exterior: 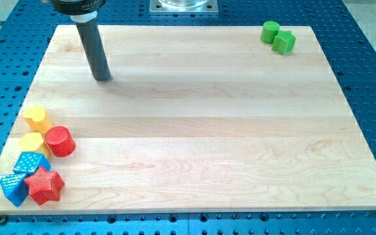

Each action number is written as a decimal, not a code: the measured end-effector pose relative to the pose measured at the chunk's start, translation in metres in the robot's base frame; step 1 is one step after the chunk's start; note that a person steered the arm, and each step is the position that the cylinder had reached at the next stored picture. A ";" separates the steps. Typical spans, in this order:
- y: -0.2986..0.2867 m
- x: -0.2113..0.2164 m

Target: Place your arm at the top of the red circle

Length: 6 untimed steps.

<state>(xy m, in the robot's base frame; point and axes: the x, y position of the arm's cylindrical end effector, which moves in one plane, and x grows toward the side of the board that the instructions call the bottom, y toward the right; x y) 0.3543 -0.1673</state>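
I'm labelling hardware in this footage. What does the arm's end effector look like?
A straight, smooth, dark grey cylindrical rod, my tip at its lower end. Above it sits a wider black round mount with small white lettering, too small to read. No cables or sleeves show.

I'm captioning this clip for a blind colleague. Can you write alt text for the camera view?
My tip rests near the wooden board's top left, well above the red circle in the bottom-left cluster with two yellow blocks, a blue cube, blue triangle and red star. Two green blocks sit top right.
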 end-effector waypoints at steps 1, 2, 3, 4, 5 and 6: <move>0.000 0.000; -0.003 -0.003; -0.009 0.001; -0.028 0.011; -0.050 0.011; -0.117 0.074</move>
